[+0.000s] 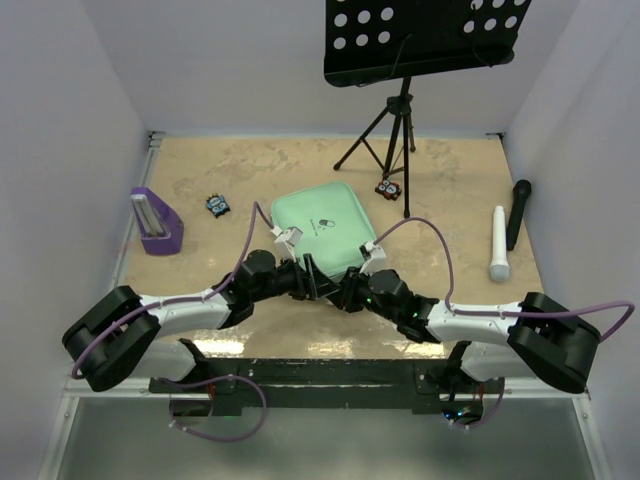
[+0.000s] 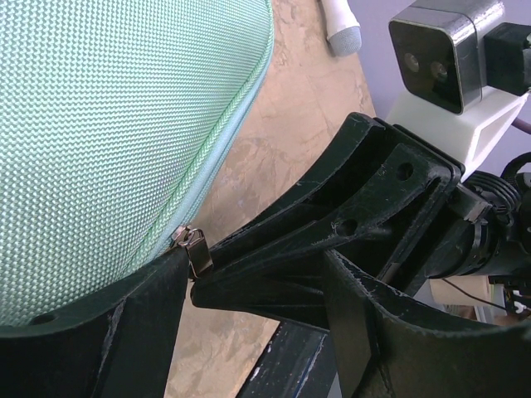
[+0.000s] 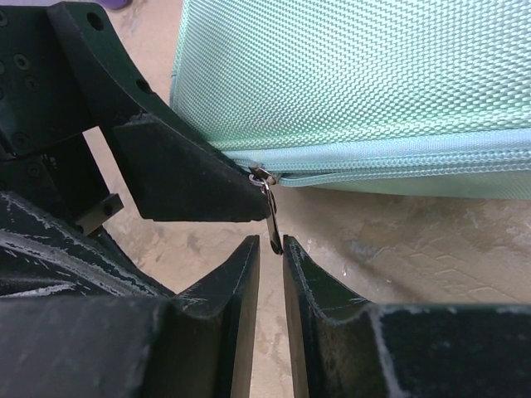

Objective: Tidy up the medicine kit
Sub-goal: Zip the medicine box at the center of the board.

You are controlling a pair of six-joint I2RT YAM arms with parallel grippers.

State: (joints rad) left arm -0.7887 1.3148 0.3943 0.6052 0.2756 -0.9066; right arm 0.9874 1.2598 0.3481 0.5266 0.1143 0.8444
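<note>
**Medicine kit (image 1: 322, 228) zipped shut, nothing sorted yet**

The mint-green case lies flat in the middle of the surface (image 1: 250, 170), a little toward the near edge. Its lid is down and the zipper looks run all the way round. I'd say the job has barely begun: the case has to be opened before anything can go in or be tidied, and I see no contents laid out.

Both arms crowd the kit's near edge. The right pincer (image 3: 270, 265) has its fingers only slightly parted. The zipper pull (image 3: 271, 220) hangs down into that narrow gap, and it doesn't look pinched. The left pincer (image 2: 249, 290) is spread wide and grasps nothing. One finger rests against the case's corner right beside the slider, and the right arm's fingers reach in between its own.

Around it:
- A purple stand (image 1: 157, 222) sits by the left edge.
- Two small dark items (image 1: 217, 205) (image 1: 388, 189) that I can't identify lie toward the far side.
- A white microphone (image 1: 499, 245) and a black microphone (image 1: 518, 213) lie near the right edge.
- A music stand (image 1: 400, 100) is on its tripod at the far edge.

The main obstruction, to my eye, is the two arms themselves, packed tight around that one small pull.
</note>
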